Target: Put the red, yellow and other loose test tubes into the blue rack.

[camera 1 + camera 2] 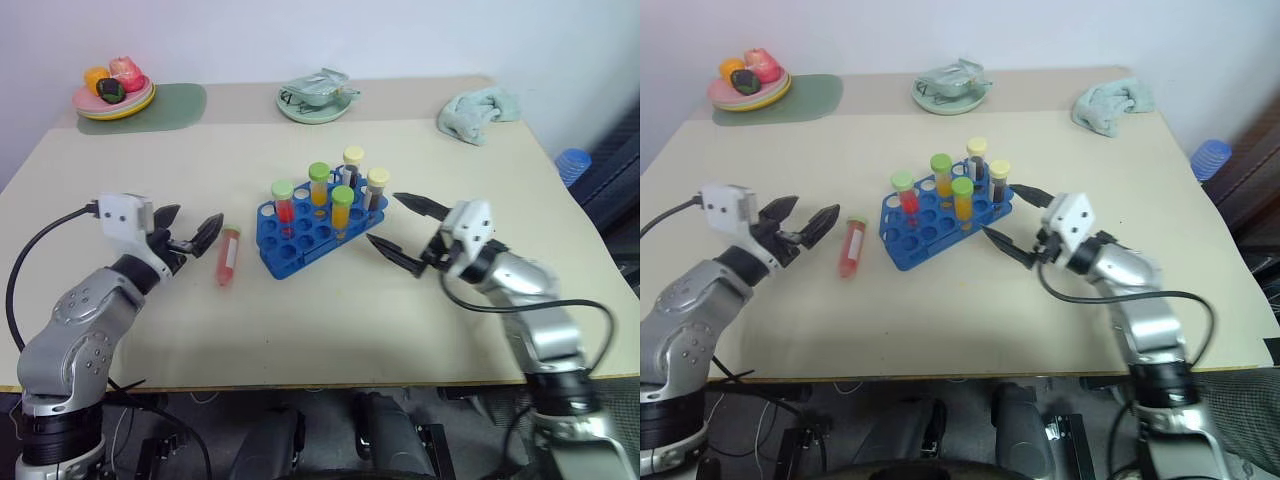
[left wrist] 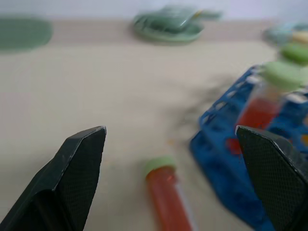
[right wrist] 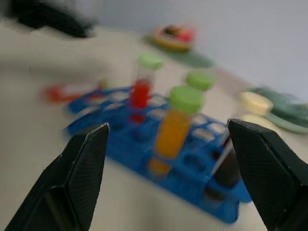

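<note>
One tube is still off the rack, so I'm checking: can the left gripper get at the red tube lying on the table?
Probably yes: the left gripper is open beside the red tube, with bare table between them.

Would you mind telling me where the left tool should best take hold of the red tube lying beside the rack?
Probably mid-body on the red tube, pinching across its width from above. It lies flat on the table, cap toward the far edge, apart from the blue rack; the open left tool hovers just left.

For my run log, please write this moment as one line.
left hand: open, beside loose red tube | right hand: open, empty | blue rack: five tubes standing
</note>
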Motion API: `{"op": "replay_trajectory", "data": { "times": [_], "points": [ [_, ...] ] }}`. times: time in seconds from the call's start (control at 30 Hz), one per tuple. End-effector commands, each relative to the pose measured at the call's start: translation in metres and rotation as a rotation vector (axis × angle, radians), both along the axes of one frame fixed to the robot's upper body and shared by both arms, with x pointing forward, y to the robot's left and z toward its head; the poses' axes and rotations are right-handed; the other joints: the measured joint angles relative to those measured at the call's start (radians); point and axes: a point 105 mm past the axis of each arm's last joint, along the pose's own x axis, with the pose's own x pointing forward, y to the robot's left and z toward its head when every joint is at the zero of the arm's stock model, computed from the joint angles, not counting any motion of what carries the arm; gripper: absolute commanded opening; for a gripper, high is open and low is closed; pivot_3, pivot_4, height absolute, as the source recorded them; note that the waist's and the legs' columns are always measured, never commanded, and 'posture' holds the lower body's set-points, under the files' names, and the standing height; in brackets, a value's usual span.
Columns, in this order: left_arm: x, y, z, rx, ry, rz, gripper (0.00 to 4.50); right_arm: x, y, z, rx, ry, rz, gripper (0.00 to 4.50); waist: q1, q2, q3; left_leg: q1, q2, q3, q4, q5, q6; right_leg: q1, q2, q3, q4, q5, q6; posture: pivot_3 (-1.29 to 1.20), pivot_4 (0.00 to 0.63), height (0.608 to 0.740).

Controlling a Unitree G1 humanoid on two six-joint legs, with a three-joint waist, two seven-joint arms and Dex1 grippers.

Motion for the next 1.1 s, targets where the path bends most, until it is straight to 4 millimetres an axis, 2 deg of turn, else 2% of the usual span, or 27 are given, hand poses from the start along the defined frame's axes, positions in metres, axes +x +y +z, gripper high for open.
{"op": "replay_trajectory", "data": {
  "times": [0.03, 0.13, 0.23, 0.3, 0.5, 0.73, 0.9, 1.03, 1.1],
  "points": [
    [0.008, -0.002, -0.001, 0.004, 0.175, 0.051, 4.43, -0.017, 0.000, 0.020, -0.068, -0.004, 0.098, 4.01, -0.001, -0.001, 0.000, 0.000, 0.000, 0.000, 0.000, 0.000, 0.000, 0.000, 0.000, 0.000, 0.000, 0.000, 0.000, 0.00, 0.150, 0.740],
    [0.022, -0.011, 0.004, -0.033, 0.287, 0.082, 4.43, -0.018, -0.001, 0.034, -0.131, -0.032, 0.129, 4.01, 0.000, -0.003, 0.001, 0.001, 0.000, 0.000, 0.001, 0.002, -0.004, 0.001, 0.000, 0.000, 0.000, 0.000, 0.001, 0.00, 0.150, 0.740],
    [0.031, -0.014, 0.000, -0.018, 0.426, 0.102, 4.43, -0.015, 0.002, 0.043, -0.155, -0.065, 0.147, 4.01, -0.003, -0.004, 0.000, 0.000, 0.000, 0.000, 0.001, 0.003, -0.005, 0.000, 0.000, 0.000, 0.000, 0.001, 0.002, 0.00, 0.150, 0.740],
    [0.038, -0.016, -0.001, -0.034, 0.485, 0.099, 4.43, -0.017, 0.005, 0.044, -0.186, -0.071, 0.172, 4.01, -0.002, -0.004, 0.000, 0.000, 0.000, 0.000, 0.000, 0.003, -0.005, -0.001, 0.000, 0.000, 0.000, 0.001, 0.002, 0.00, 0.150, 0.740],
    [0.051, -0.005, -0.013, 0.005, 0.633, 0.189, 4.43, -0.026, 0.010, 0.044, -0.227, -0.048, 0.243, 4.01, 0.003, -0.004, 0.001, -0.001, -0.001, 0.000, 0.001, 0.003, -0.005, -0.001, -0.001, 0.000, -0.001, 0.001, 0.002, 0.00, 0.150, 0.740],
    [0.057, -0.017, -0.030, -0.002, 0.747, 0.186, 4.43, -0.031, 0.010, 0.040, -0.256, -0.029, 0.269, 4.01, 0.019, -0.004, 0.001, -0.001, -0.001, 0.000, 0.001, 0.003, -0.006, -0.001, -0.001, 0.000, -0.001, 0.001, 0.002, 0.00, 0.150, 0.740],
    [0.059, -0.017, -0.037, -0.011, 0.819, 0.217, 4.43, -0.032, 0.009, 0.038, -0.263, -0.024, 0.269, 4.01, 0.021, -0.004, 0.000, -0.002, -0.001, 0.000, 0.001, 0.003, -0.006, -0.002, -0.002, 0.000, -0.001, 0.001, 0.002, 0.00, 0.150, 0.740],
    [0.059, -0.010, -0.039, 0.004, 0.844, 0.275, 3.18, -0.033, 0.009, 0.038, -0.261, -0.021, 0.268, 4.06, 0.020, -0.004, 0.000, -0.002, -0.001, 0.000, 0.001, 0.003, -0.006, -0.002, -0.002, 0.000, 0.000, 0.001, 0.002, 0.00, 0.150, 0.740],
    [0.059, -0.008, -0.041, -0.002, 0.851, 0.297, 2.12, -0.031, 0.008, 0.037, -0.259, -0.020, 0.270, 4.06, 0.021, -0.004, 0.000, -0.002, -0.001, 0.000, 0.001, 0.003, -0.006, -0.002, -0.002, 0.000, 0.000, 0.001, 0.002, 0.00, 0.150, 0.740]
  ]
}}
